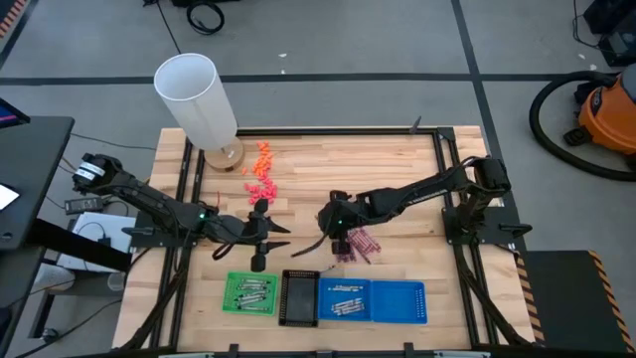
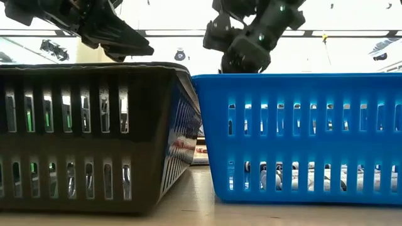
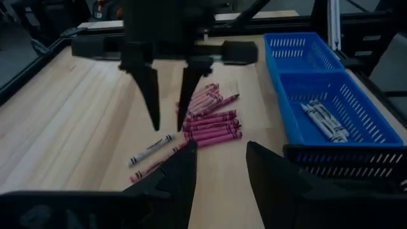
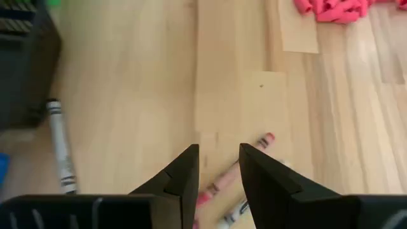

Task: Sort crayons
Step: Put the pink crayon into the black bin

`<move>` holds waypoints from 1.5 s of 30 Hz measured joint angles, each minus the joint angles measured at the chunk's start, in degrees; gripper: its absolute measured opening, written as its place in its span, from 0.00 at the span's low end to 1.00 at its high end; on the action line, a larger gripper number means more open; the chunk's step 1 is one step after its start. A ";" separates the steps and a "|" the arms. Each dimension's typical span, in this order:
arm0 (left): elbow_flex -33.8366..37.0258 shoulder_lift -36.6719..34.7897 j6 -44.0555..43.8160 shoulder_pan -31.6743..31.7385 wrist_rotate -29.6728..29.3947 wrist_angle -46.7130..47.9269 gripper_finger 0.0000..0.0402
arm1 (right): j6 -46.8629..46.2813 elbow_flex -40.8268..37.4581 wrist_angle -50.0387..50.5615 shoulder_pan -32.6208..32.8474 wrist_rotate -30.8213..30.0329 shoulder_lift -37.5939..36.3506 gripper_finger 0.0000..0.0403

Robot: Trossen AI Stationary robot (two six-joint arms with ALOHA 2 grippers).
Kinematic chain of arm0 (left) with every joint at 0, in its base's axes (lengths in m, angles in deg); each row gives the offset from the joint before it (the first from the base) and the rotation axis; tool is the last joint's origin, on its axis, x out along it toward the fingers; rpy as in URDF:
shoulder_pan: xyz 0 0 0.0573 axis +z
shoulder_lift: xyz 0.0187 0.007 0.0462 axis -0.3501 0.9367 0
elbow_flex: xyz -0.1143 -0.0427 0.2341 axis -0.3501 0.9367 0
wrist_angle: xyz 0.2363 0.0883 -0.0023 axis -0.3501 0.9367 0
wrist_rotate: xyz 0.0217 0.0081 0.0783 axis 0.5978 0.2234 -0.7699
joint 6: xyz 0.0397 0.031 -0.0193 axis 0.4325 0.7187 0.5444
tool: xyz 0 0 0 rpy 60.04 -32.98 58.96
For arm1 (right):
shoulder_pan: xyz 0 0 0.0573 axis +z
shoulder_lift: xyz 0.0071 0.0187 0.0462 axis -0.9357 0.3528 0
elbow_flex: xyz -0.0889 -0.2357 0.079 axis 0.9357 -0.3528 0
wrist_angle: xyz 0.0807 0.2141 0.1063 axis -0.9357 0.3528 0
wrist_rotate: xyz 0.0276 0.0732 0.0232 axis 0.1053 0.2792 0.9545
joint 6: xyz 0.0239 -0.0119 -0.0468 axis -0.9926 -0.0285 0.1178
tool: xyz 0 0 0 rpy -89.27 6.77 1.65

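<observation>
Crayons [image 1: 360,245] sit piled on the tabletop [image 1: 397,169] under the right gripper [image 1: 338,244], fingers apart, with the left gripper [image 1: 260,244] nearby, also apart.

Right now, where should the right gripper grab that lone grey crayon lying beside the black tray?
Grip the grey crayon at its middle, coming straight down with fingers across its width. It lies flat, apart from the others, beside the black tray. The right gripper is open.

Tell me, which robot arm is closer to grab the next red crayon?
Probably the right. The right gripper hangs with jaws open just above the loose red crayons on the table. The left gripper waits farther off, also open.
</observation>
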 joint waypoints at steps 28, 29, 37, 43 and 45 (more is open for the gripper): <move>-7.61 17.06 0.18 15.60 17.76 6.98 0.36 | -1.59 -19.04 -23.55 -9.03 -0.34 -3.89 0.30; -8.57 17.93 0.85 15.85 18.09 7.37 0.36 | -2.10 -20.19 -24.87 -9.03 -0.34 -4.68 0.30; -16.65 23.98 5.55 18.15 22.09 13.45 0.36 | -5.68 -27.97 -35.73 -7.69 -0.79 -9.94 0.30; -22.52 28.47 9.07 19.70 24.35 17.71 0.36 | -6.92 -31.52 -39.72 -4.88 -4.28 -12.12 0.30; -23.98 29.78 10.35 20.11 24.34 18.05 0.36 | -7.29 -32.38 -39.84 -3.76 -5.84 -12.35 0.30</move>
